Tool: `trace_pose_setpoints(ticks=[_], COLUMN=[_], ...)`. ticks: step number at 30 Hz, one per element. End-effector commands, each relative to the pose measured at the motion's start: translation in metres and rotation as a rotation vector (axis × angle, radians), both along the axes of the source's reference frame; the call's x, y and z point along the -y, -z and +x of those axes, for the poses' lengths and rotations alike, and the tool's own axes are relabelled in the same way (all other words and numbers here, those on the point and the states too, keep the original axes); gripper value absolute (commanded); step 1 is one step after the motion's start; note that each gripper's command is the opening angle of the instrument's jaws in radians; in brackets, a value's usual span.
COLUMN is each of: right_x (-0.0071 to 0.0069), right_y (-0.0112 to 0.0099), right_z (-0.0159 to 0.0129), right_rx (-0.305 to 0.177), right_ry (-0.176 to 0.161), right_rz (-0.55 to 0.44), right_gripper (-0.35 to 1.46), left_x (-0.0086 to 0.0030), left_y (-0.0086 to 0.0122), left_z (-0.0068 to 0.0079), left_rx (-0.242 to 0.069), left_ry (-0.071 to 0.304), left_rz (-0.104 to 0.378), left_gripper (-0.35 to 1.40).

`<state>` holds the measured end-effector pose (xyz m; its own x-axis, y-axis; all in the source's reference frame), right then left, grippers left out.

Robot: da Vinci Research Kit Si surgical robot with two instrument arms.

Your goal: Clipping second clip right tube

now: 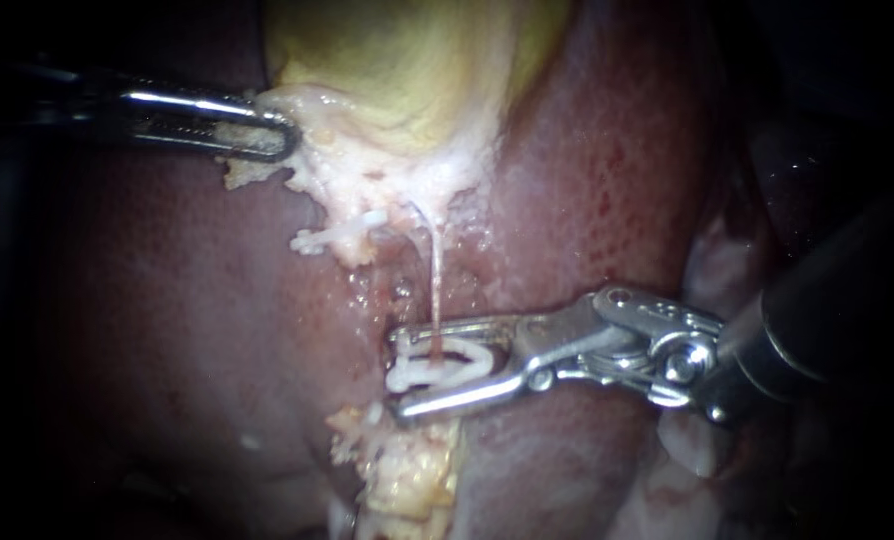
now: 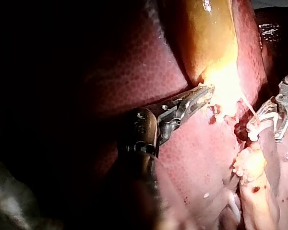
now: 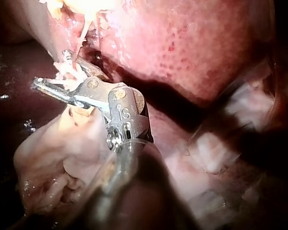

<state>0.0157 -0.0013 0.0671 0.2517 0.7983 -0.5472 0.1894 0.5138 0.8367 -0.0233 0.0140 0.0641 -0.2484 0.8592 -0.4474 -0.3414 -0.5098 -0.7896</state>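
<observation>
**Low on the dark red liver (image 1: pixel 587 180): white plastic clip (image 1: pixel 447 362) astride the thin pale-pink tube (image 1: pixel 434 290)**

In the endoscope view, right inside the mouth of the right instrument (image 1: pixel 399 372), a steel-tipped shaft entering from the right. Held fairly wide, with one jaw pressing each leg of the clip, so gripping it from both sides. Down from the pale frayed tissue (image 1: pixel 342 165) under the glossy yellow gallbladder (image 1: pixel 417 70), then between the clip's spread legs, about midway along them. Just below the lower jaw, lumpy yellow fat (image 1: pixel 407 470).

Up and to the left, well apart from that mouth, a second small white clip (image 1: pixel 335 238), closed; hard to make out what it grips. Further left again, the left instrument (image 1: pixel 267 138), with narrow steel jaws clamped together on the edge of the frayed tissue.

Hidden or unclear: the tube's lower end, lost behind clip and lower jaw; both shafts, fading into dark. From the right wrist view, most of the clip visible between the instrument's open jaws, and the tube only a short reddish strand ahead of the jaws. From the left wrist view, clip and jaw tips of the right instrument off beside the left one, with the shaft cut off.
</observation>
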Motion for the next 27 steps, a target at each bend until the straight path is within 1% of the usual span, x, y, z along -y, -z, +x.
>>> trace_pose_setpoints(ticks=[1,4,9,13,15,19,22,23,25,27], right_x=[0.0001,0.0001,0.0001,-0.0001,-0.0002,-0.0001,0.0000,0.0000,0.0001,0.0000], right_y=[0.0002,0.0003,0.0003,0.0000,-0.0001,-0.0002,-0.0001,-0.0001,-0.0001,-0.0002], right_z=[0.0000,0.0001,0.0001,0.0002,0.0001,0.0000,-0.0001,-0.0002,-0.0003,-0.0003], right_rx=[-0.002,-0.007,-0.006,-0.007,-0.004,-0.003,0.001,0.004,0.008,0.014], right_ry=[0.007,0.015,0.014,0.016,0.010,0.012,0.013,0.014,0.015,0.000], right_rz=[0.001,0.002,0.002,0.002,0.001,0.006,0.017,0.028,0.039,0.044], right_gripper=[0.45,0.42,0.35,0.24,0.15,-0.07,-0.25,-0.34,-0.35,-0.35], left_x=[0.0000,0.0000,0.0000,0.0000,0.0000,0.0000,0.0000,0.0000,0.0000,0.0000], left_y=[0.0000,0.0000,0.0000,0.0000,0.0000,0.0000,0.0000,0.0000,0.0000,0.0000], left_z=[0.0000,0.0000,0.0000,0.0000,0.0000,0.0000,0.0000,0.0000,0.0000,0.0000], left_rx=[0.000,0.000,0.000,0.000,0.000,0.000,0.000,0.000,0.000,0.000], left_ry=[0.000,0.000,0.000,0.000,0.000,0.000,0.000,0.000,0.000,0.000], left_rz=[0.000,0.000,0.000,0.000,0.000,0.000,0.000,0.000,0.000,0.000], left_gripper=[-0.35,-0.35,-0.35,-0.35,-0.35,-0.35,-0.35,-0.35,-0.35,-0.35])
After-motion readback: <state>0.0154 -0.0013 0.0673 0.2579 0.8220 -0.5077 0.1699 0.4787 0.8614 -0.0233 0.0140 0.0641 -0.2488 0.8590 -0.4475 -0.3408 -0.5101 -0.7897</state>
